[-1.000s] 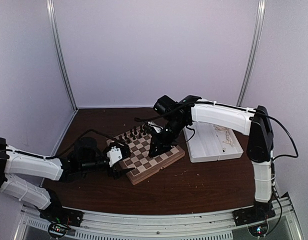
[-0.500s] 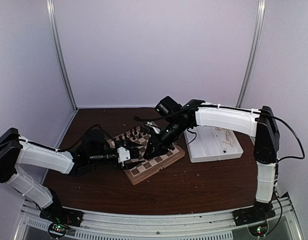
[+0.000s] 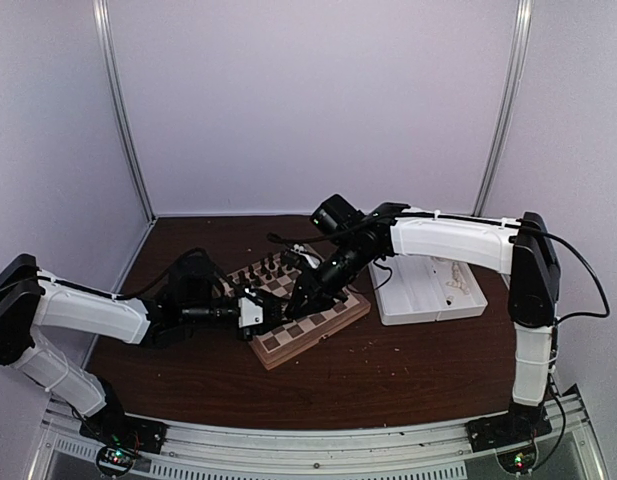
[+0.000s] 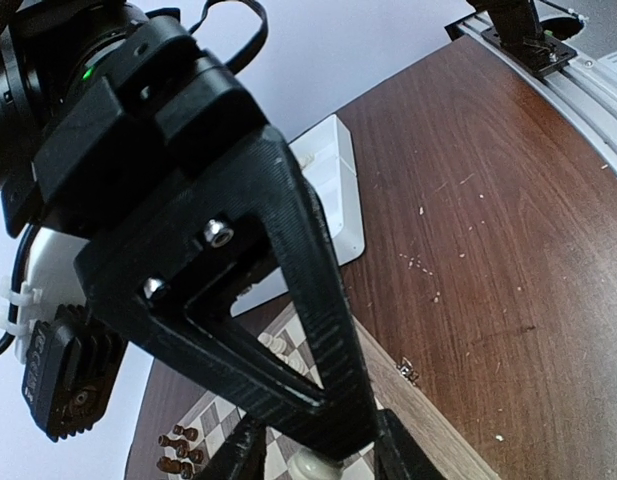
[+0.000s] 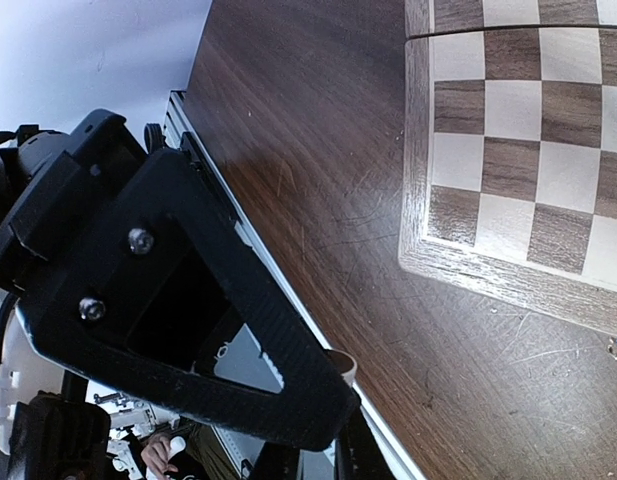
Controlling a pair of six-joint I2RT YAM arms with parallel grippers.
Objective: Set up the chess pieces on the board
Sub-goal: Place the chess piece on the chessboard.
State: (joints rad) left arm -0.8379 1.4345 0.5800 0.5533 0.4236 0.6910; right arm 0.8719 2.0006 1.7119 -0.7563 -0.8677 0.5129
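Cream chess piece point(image 4: 316, 467) sits between fingers of left hand point(image 4: 320, 452).

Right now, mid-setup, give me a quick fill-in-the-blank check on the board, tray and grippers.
The white tray lies on the board's ___ side.
The right gripper has its jaws ___.
The chess piece at the left gripper's fingertips is cream; the figures along the board's far side are ___.
Missing words: right; shut; dark.

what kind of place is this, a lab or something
Probably a robot test booth: plain white walls with metal corner posts, two arms bolted to a rail at the table edge, a chessboard and tray set out.
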